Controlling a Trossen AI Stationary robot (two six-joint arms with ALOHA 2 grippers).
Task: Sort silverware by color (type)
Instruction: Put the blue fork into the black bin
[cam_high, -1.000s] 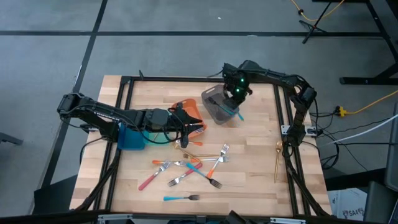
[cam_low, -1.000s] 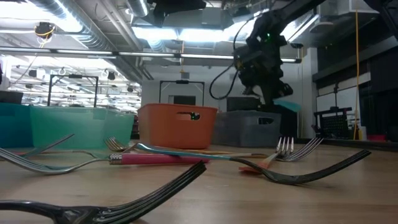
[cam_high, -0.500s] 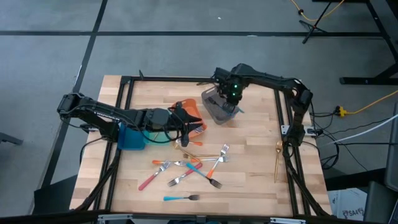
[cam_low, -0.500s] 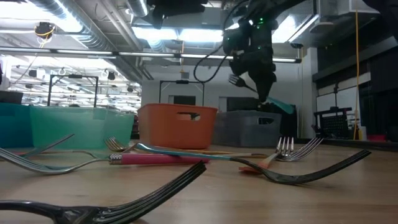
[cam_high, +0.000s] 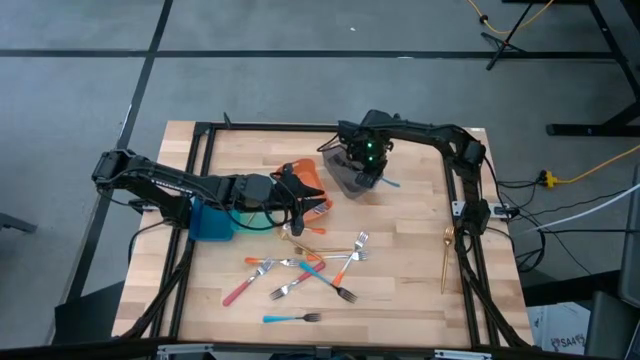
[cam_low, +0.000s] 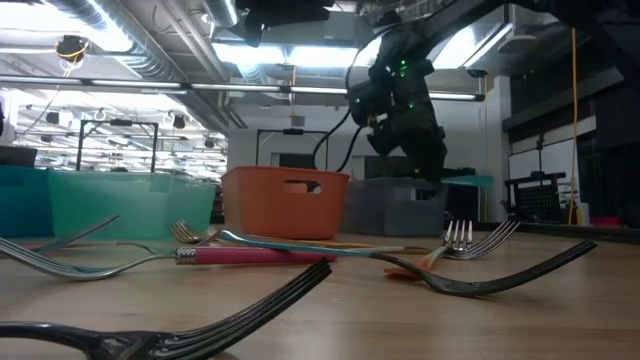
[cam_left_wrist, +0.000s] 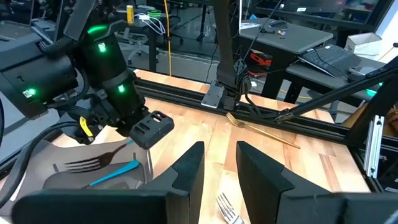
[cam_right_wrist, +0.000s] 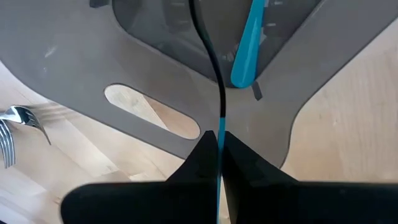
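The right gripper (cam_high: 366, 165) hung over the grey bin (cam_high: 347, 176), its fingers closed on the handle of a blue-handled fork (cam_left_wrist: 99, 172) whose tines pointed away from the gripper, above the bin's floor. Another blue handle (cam_right_wrist: 247, 43) already lay in the bin directly beneath it. The step in hand appeared to be delivering this fork to the grey bin; the next move would call for lowering slightly and letting the fingers part so the fork drops clear of the bin wall. The left gripper (cam_high: 295, 203) waited beside the orange bin (cam_high: 308, 180), fingers slightly apart and holding nothing. The remaining scattered forks (cam_high: 305, 272) lay well apart from both grippers, toward the table's near edge.
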